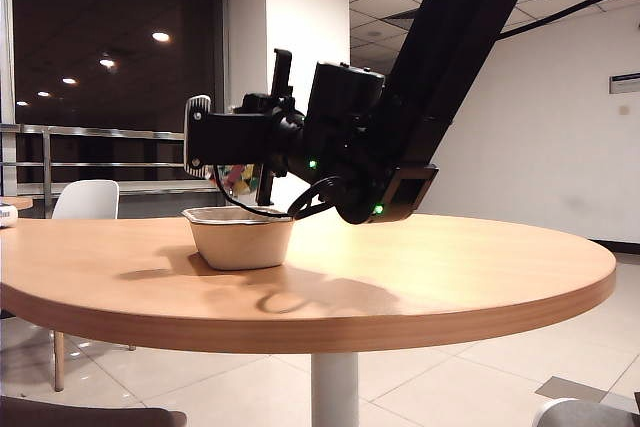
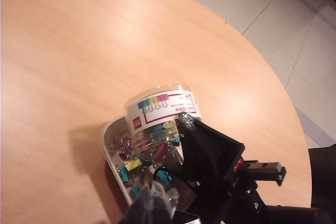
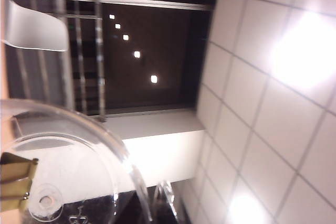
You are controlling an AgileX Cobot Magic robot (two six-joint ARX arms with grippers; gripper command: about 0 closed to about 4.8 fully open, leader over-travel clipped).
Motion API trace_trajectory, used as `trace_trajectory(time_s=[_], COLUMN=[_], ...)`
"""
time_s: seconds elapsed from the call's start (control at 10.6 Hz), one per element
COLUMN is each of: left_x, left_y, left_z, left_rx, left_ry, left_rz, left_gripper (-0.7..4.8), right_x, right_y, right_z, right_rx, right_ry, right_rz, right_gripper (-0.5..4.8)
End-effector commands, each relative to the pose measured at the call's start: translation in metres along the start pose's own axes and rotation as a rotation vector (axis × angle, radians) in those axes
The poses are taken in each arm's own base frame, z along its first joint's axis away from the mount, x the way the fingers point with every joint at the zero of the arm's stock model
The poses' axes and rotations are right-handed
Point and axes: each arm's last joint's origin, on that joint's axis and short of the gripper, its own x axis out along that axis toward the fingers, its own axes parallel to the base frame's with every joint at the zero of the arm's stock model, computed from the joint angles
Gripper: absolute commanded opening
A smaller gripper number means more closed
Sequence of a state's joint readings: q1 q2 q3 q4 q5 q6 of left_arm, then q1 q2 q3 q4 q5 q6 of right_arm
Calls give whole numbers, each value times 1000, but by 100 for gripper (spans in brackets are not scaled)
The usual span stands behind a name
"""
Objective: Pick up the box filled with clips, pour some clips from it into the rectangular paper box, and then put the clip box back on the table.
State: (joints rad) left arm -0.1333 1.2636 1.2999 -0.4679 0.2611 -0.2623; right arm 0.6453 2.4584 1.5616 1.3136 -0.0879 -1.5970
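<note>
Exterior view: low, near table (image 1: 420, 277) edge height, faces across. Left wrist looks down on box filled with clips (image 2: 160, 114), shared with right wrist, close, facing ceiling.

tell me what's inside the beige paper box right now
Left wrist view: coloured clips lie in the paper box, under the tipped clear jar gripped by the right end effector. The jar and end effector cover most of the box's inside.
</note>
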Motion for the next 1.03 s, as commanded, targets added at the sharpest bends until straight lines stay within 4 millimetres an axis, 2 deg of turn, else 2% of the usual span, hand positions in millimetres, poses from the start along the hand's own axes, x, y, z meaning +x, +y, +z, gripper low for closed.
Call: trace_trajectory(time_s=[0.09,0.56,1.03], left_x=[-2,-2,-2], left_y=[-1,-1,-1], left_z=[2,2,2], left_rx=[8,8,5], left_ry=[-16,-15,-16], left_rz=[-5,-5,-5], left_gripper=[-6,-6,-6], right_x=[3,7,13], right_y=[-8,-20,-34], right_z=[-3,-14,-24], right_rx=[9,89,283], right_ry=[4,28,56], right_rz=[-5,22,119], right_gripper=[-4,-3,-3])
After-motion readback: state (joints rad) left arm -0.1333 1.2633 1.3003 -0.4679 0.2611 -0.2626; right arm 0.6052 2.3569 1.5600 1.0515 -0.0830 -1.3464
